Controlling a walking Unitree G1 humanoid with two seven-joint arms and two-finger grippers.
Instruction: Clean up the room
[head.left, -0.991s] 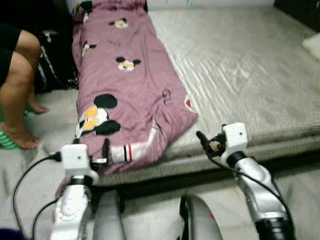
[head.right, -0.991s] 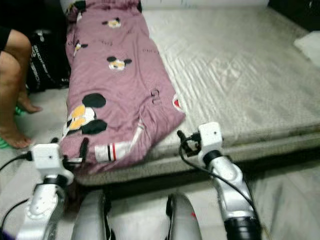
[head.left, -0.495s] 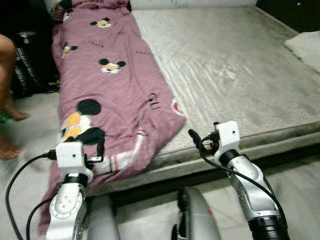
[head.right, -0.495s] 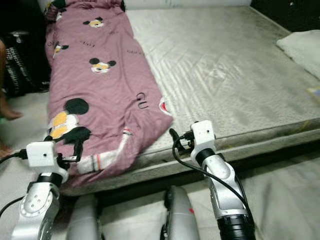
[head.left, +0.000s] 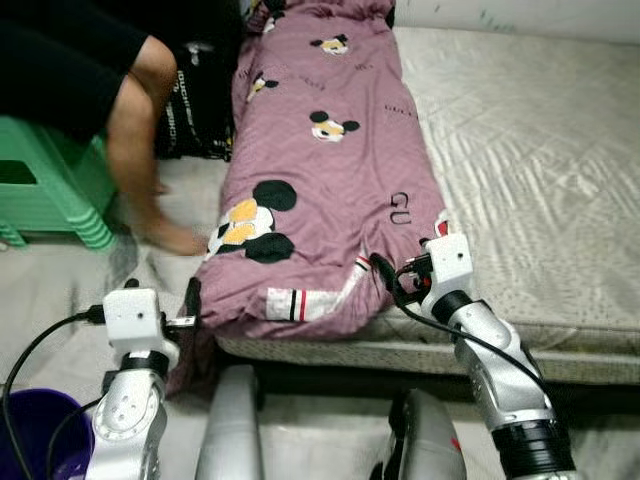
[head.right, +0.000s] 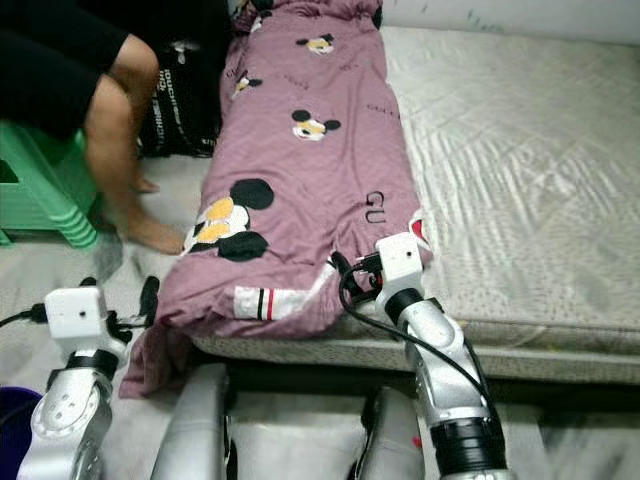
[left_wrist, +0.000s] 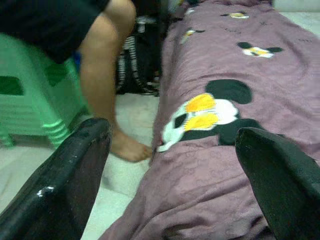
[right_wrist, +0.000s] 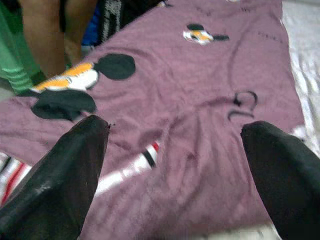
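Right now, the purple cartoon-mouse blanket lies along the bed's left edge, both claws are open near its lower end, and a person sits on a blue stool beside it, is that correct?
Nearly: the stool is green, not blue, as the left eye view shows. The rest holds: the blanket lies along the left edge of the bed, the left claw and right claw are open near its lower end, and a person sits beside it.

Purple cartoon-print blanket (head.left: 320, 190) lies lengthwise on bed (head.left: 540, 180). Right hand (head.left: 385, 280) at blanket's near corner; left hand (head.left: 190, 305) by its hanging edge. Beyond left hand: person's leg (head.left: 145, 150), green stool (head.left: 50, 190).
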